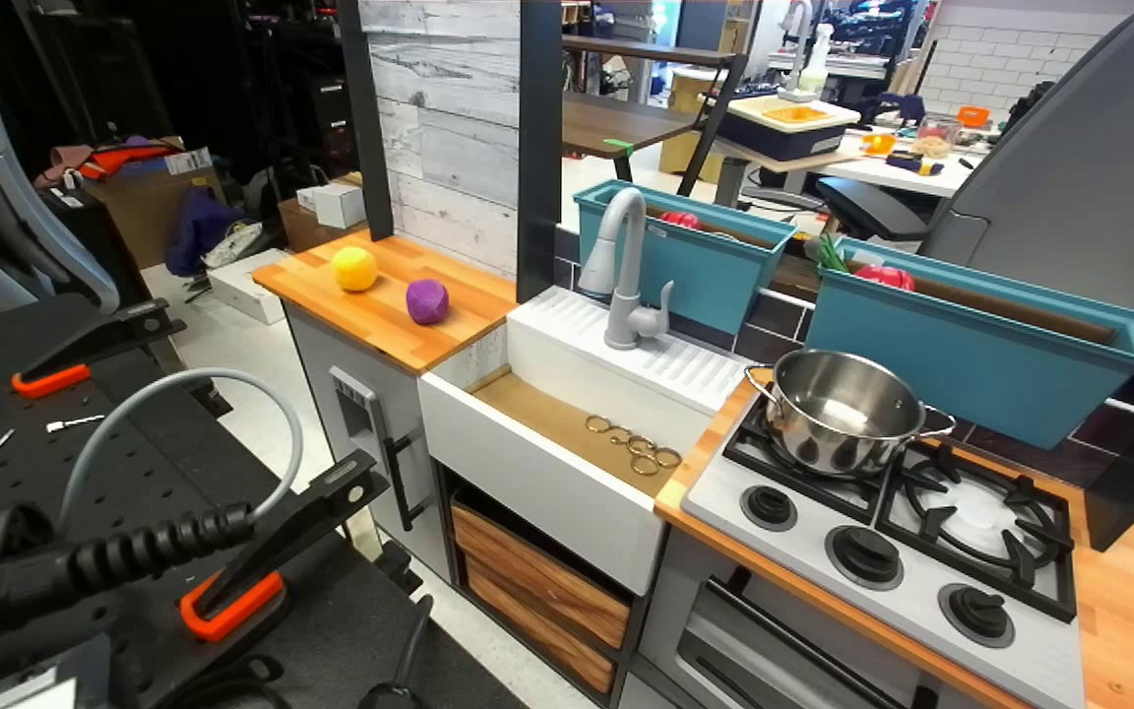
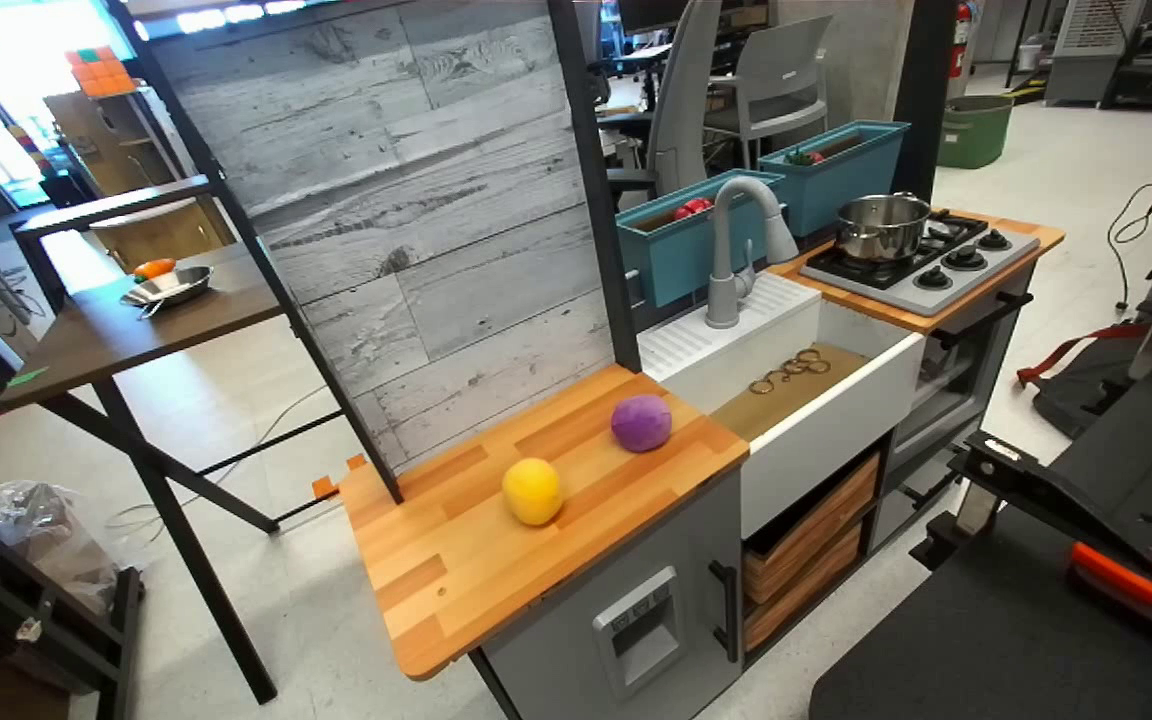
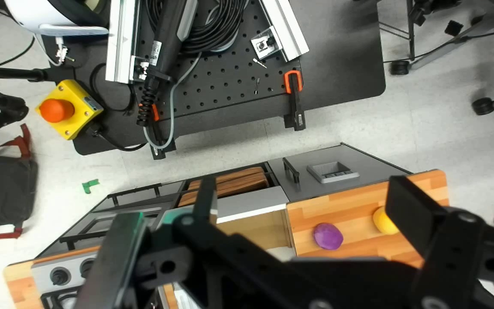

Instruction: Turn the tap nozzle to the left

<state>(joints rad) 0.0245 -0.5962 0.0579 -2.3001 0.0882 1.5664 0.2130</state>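
"Where is the tap nozzle (image 1: 624, 305)?"

"Upright on the white ridged ledge (image 1: 690, 370) along the far side of the sink (image 1: 547, 487). I see it in both exterior views: a grey post (image 2: 723, 285), arched at the top, its spout (image 1: 598, 264) reaching toward the near side. A short handle (image 1: 666, 303) rises at the right of its base."

"What lies in the sink?"

"Some bronze rings (image 1: 632, 442), clustered on the brown bottom (image 1: 528, 409), toward the right end."

"And around it?"

"To the right, a steel pot (image 1: 828, 423) sits upright on the left half of the stove (image 1: 816, 524), with black knobs (image 1: 864, 556) along the near edge. To the left, on the wooden desk (image 2: 456, 555), there's a purple ball (image 2: 641, 422) near the sink and a yellow ball (image 2: 533, 491) farther left. On the far side, one teal planter (image 1: 700, 271) stands behind the tap nozzle and another teal planter (image 1: 961, 335) behind the stove; red things (image 1: 885, 278) show in both."

"How are your fingers (image 3: 414, 210)?"

"Wide apart. In my wrist view the purple ball shows through the gap, and one of the fingers hides part of the yellow ball. On the near side is a black bench (image 3: 337, 60) with orange-handled clamps (image 3: 297, 109) on its edge. How far I am from the tap nozzle, I can't tell."
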